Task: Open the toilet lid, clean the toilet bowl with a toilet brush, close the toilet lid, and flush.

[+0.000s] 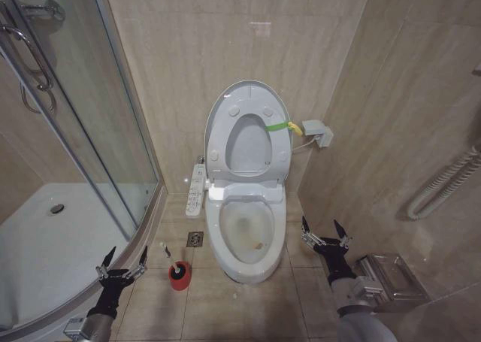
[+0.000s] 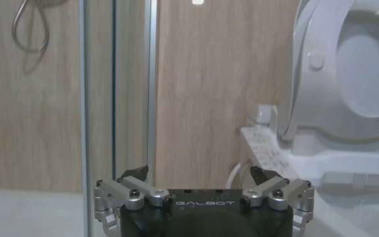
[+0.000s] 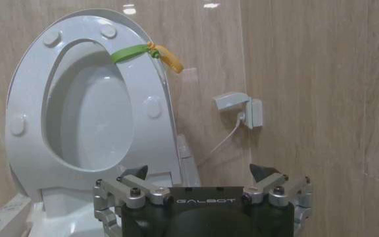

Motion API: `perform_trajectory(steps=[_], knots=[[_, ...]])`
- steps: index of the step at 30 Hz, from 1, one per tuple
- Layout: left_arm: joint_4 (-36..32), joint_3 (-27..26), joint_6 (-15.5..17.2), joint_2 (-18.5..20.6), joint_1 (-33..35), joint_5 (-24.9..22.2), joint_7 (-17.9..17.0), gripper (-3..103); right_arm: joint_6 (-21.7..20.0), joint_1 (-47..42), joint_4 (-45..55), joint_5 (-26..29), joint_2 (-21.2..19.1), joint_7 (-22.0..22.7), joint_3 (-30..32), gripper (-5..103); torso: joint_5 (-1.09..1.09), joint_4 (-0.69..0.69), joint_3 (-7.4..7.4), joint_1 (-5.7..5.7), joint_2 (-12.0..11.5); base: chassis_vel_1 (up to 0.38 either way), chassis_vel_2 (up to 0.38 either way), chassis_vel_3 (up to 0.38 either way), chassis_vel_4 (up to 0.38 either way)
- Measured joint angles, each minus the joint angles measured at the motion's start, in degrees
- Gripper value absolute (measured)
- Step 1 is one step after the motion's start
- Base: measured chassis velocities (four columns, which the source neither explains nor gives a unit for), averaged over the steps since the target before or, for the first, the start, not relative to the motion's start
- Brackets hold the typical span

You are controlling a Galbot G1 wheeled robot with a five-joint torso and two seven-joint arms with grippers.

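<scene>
The toilet lid (image 1: 248,143) stands raised against the wall, with the ring-shaped seat (image 1: 223,116) up in front of it and a green-yellow strap (image 1: 279,126) at one edge. Below lies the toilet bowl (image 1: 219,240), uncovered, with a button panel (image 1: 196,188) on its left side. The toilet brush (image 1: 179,267) sits in a red cup (image 1: 179,279) on the floor left of the bowl. My left gripper (image 1: 120,261) hangs open just left of the cup. Right of the bowl, my right gripper (image 1: 325,231) is open and holds nothing. The right wrist view shows the lid (image 3: 97,108) and strap (image 3: 133,51).
A glass shower enclosure (image 1: 75,131) with a curved sill fills the left. A floor drain (image 1: 195,239) lies between cup and bowl. A metal box (image 1: 391,278) and a hose (image 1: 443,184) hang on the right wall. A wall box (image 1: 319,131) sits beside the lid.
</scene>
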Motion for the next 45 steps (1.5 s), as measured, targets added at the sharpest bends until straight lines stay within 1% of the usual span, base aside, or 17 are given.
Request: perform_trajectory(steps=[2, 4, 7, 9, 11, 13, 17, 24, 27, 28, 29, 32, 34, 36, 37, 40, 45], knots=[[2.46, 0.55, 0.02, 0.08, -1.26, -1.12, 0.73, 100, 0.0, 0.0, 0.0, 0.0, 0.0, 0.0, 0.0, 100, 0.0, 0.0, 0.0, 0.0, 0.0, 0.0, 0.0, 0.0, 0.0], [3.19, 0.75, 0.09, 0.26, -1.71, -1.43, 0.91, 100, 0.0, 0.0, 0.0, 0.0, 0.0, 0.0, 0.0, 100, 0.0, 0.0, 0.0, 0.0, 0.0, 0.0, 0.0, 0.0, 0.0], [6.13, 1.5, 1.81, 1.67, -4.28, -2.97, 1.4, 100, 0.0, 0.0, 0.0, 0.0, 0.0, 0.0, 0.0, 100, 0.0, 0.0, 0.0, 0.0, 0.0, 0.0, 0.0, 0.0, 0.0], [6.88, 1.71, 2.03, 1.94, -5.02, -3.18, 1.57, 100, 0.0, 0.0, 0.0, 0.0, 0.0, 0.0, 0.0, 100, 0.01, 0.0, 0.0, 0.0, 0.0, 0.0, 0.0, 0.0, 0.0], [9.93, 2.52, 2.22, 2.38, -7.23, -3.64, 2.21, 100, 0.0, 0.0, 0.0, 0.0, 0.0, 0.0, 0.0, 100, 0.01, -0.01, 0.0, 0.0, -0.01, 0.0, 0.0, 0.0, 0.0], [11.37, 3.04, 2.06, 2.43, -8.11, -3.96, 2.77, 100, 0.0, 0.0, 0.0, 0.0, 0.0, 0.0, 0.0, 100, 0.0, -0.01, 0.0, 0.0, -0.01, 0.0, 0.0, 0.0, 0.0], [16.45, 5.74, 0.48, 2.11, -11.22, -4.43, 5.66, 100, 0.0, 0.0, 0.0, 0.0, 0.0, 0.0, 0.0, 100, 0.0, -0.01, 0.0, 0.0, -0.01, 0.0, 0.0, 0.0, 0.0], [19.42, 8.22, 0.1, 1.6, -13.6, -4.5, 6.1, 100, 0.0, 0.0, 0.0, 0.0, 0.0, 0.0, 0.0, 100, 0.01, -0.01, 0.0, 0.0, -0.01, 0.0, 0.0, 0.0, 0.0], [25.96, 9.96, -0.52, 1.98, -17.9, -4.43, 6.74, 100, 0.0, 0.0, 0.0, 0.0, 0.0, 0.0, 0.0, 100, 0.01, -0.01, 0.0, 0.0, -0.01, 0.0, 0.0, 0.0, 0.0], [25.96, 9.96, -0.52, 1.98, -17.9, -4.43, 6.74, 100, 0.0, 0.0, 0.0, 0.0, 0.0, 0.0, 0.0, 100, 0.01, -0.01, 0.0, 0.0, -0.01, 0.0, 0.0, 0.0, 0.0], [27.54, 10.28, -0.75, 2.2, -18.96, -4.43, 7.19, 100, 0.0, 0.0, 0.0, 0.0, 0.0, 0.0, 0.0, 100, 0.01, 0.0, 0.0, 0.0, -0.01, 0.0, 0.0, 0.0, 0.0], [32.59, 10.87, -1.5, 2.65, -23.0, -4.74, 10.03, 100, 0.0, 0.0, 0.0, 0.0, 0.0, 0.0, 0.0, 100, 0.01, 0.0, 0.0, 0.0, -0.01, 0.0, 0.0, 0.0, 0.0], [33.7, 11.08, -1.66, 2.74, -23.93, -4.93, 10.64, 100, 0.0, 0.0, 0.0, 0.0, 0.0, 0.0, 0.0, 100, 0.01, -0.01, 0.0, 0.0, -0.01, 0.0, 0.0, 0.0, 0.0], [37.53, 12.05, -2.4, 2.77, -27.41, -5.43, 12.76, 100, 0.0, 0.0, 0.0, 0.0, 0.0, 0.0, 0.0, 100, 0.0, 0.0, 0.0, 0.0, -0.01, 0.0, 0.0, 0.0, 0.0], [37.53, 12.05, -2.4, 2.77, -27.41, -5.43, 12.76, 100, 0.0, 0.0, 0.0, 0.0, 0.0, 0.0, 0.0, 100, 0.0, 0.0, 0.0, 0.0, -0.01, 0.0, 0.0, 0.0, 0.0], [41.07, 13.31, -3.23, 2.16, -30.7, -5.77, 14.14, 100, 0.0, 0.0, 0.0, 0.0, 0.0, 0.0, 0.0, 100, 0.01, -0.02, 0.0, 0.0, -0.01, 0.0, 0.0, 0.0, 0.0], [44.42, 14.99, -3.24, 0.89, -33.11, -5.99, 14.71, 100, 0.0, 0.0, 0.0, 0.0, 0.0, 0.0, 0.0, 100, 0.01, -0.01, 0.0, 0.0, -0.01, 0.0, 0.0, 0.0, 0.0]])
